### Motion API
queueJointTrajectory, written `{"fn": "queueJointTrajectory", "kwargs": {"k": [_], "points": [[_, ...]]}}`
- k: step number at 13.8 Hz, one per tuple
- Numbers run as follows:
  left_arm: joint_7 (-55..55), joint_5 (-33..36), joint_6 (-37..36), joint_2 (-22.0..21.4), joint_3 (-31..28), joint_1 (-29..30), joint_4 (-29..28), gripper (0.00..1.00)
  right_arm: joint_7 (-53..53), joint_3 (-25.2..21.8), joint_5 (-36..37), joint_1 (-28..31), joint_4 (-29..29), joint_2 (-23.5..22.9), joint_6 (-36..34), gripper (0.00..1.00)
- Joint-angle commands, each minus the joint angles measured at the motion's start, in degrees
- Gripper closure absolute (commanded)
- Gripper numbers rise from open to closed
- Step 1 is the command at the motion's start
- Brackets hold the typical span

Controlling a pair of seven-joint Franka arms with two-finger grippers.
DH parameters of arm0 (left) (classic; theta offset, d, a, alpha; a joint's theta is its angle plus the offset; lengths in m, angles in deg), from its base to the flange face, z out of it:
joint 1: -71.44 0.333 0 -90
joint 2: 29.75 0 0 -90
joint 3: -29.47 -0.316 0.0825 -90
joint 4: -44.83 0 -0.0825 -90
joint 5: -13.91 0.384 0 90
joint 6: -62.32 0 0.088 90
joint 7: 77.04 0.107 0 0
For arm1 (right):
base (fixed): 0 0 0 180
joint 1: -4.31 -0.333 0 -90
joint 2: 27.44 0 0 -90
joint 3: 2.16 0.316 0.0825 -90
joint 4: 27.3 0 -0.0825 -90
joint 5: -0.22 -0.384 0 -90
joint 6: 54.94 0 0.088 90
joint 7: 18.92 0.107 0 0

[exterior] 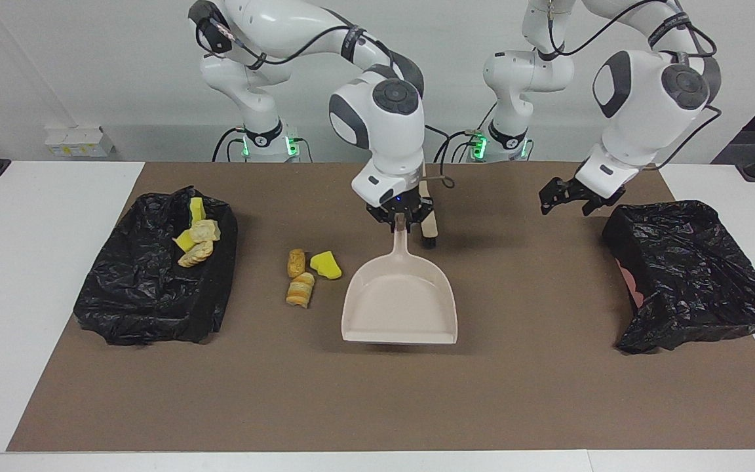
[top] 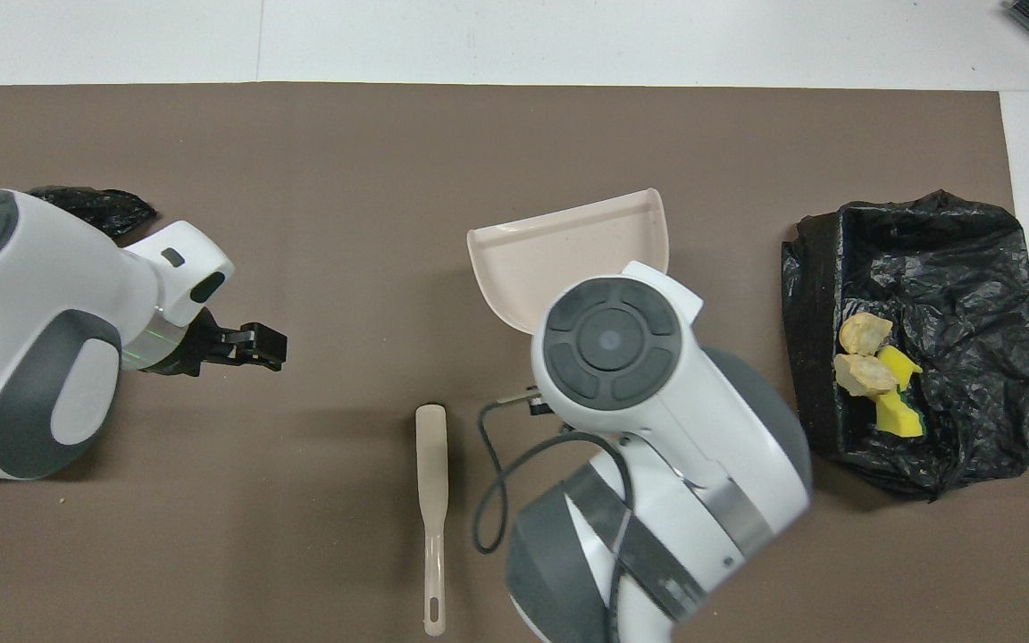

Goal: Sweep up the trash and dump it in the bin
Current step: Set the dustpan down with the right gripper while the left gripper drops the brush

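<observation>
Near the worktop edge closest to the robots lies the brush (top: 431,500), untouched. Just past it, at mid-table, the right gripper (exterior: 401,221) is clamped on the handle of the dustpan (exterior: 398,308), whose mouth opens toward the edge farthest from the robots. The left gripper (exterior: 574,200) moves with fingers apart over the mat (exterior: 377,406) beside the empty bin (exterior: 692,275).

Risk: the pan's side wall could knock the pieces away if it slides sideways, since nothing is sweeping them in.

Three loose trash pieces (exterior: 300,290) lie beside the pan toward the right arm's end, slightly farther out than the clamped gripper, not before the mouth. Four more (exterior: 197,246) sit in the filled bin (exterior: 128,308) at that end.
</observation>
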Motion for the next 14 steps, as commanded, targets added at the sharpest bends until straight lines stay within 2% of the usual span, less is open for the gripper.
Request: {"fn": "queueJointTrajectory", "kwargs": {"k": [1,4,5,7,8,9,10,11,14], "points": [[2.7,2.5,-3.6,1.3,0.7,2.1,5.7,0.0,3.0,2.0,5.7,-1.5,-9.1,-9.9,1.8,1.0],[2.7,3.7,-5.7,1.2,0.7,2.1,9.9,0.0,3.0,2.2,7.3,-1.6,-7.1,-11.0,4.8,1.0],[2.7,3.8,-7.4,1.2,0.7,2.2,11.8,0.0,3.1,2.2,8.2,-1.7,-5.9,-11.9,6.6,0.97],[2.9,3.9,-8.2,-0.2,0.7,2.1,11.4,0.0,3.2,2.2,8.6,-1.6,-4.4,-12.6,10.4,0.89],[3.0,3.9,-8.5,-1.4,0.7,2.0,9.4,0.0,3.2,2.2,8.7,-1.5,-4.4,-12.7,10.5,0.7],[3.0,3.9,-8.0,-2.1,0.7,2.0,8.4,0.0,2.8,2.3,8.8,-1.6,-4.4,-12.6,10.1,0.31],[3.1,3.9,-8.5,-2.2,0.7,2.0,8.4,0.0,2.3,2.3,8.6,-1.5,-4.4,-12.1,9.9,0.0],[3.8,4.0,-8.5,-2.1,0.7,1.9,8.8,0.0,1.7,2.6,8.4,-1.1,-4.1,-10.9,9.1,0.0],[5.2,4.4,-10.0,-2.0,0.7,2.0,9.6,0.0,1.9,5.1,7.7,-0.2,1.9,-3.4,5.1,0.0]]}}
